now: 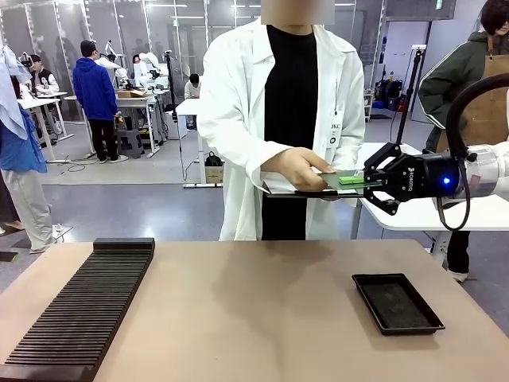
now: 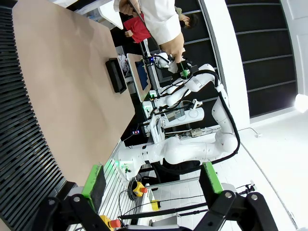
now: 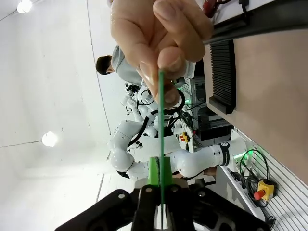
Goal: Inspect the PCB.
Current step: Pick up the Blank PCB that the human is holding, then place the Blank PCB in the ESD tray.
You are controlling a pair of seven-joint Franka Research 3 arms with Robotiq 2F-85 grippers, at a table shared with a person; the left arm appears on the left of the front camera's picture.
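Brown tabletop (image 1: 254,310), workshop benches and other people behind. A black slotted rack (image 1: 79,310) lies at the robot's left and a shallow black tray (image 1: 396,301) at its right. A person in a white coat stands at the far edge.

The PCB (image 1: 343,181) is in the air above that far edge, lying roughly flat and well clear of the table. It is held at both ends. The person's hand (image 1: 301,169) pinches one end, and the right gripper (image 1: 367,181) is clamped on the other. From the right wrist the board shows edge-on, a thin green line running from the pads to the person's fingertips (image 3: 168,62).

This looks like a handover at viewing height; I cannot tell which way it is going.

The left gripper (image 2: 151,187) has its jaws spread wide with nothing between them, well apart from the board.
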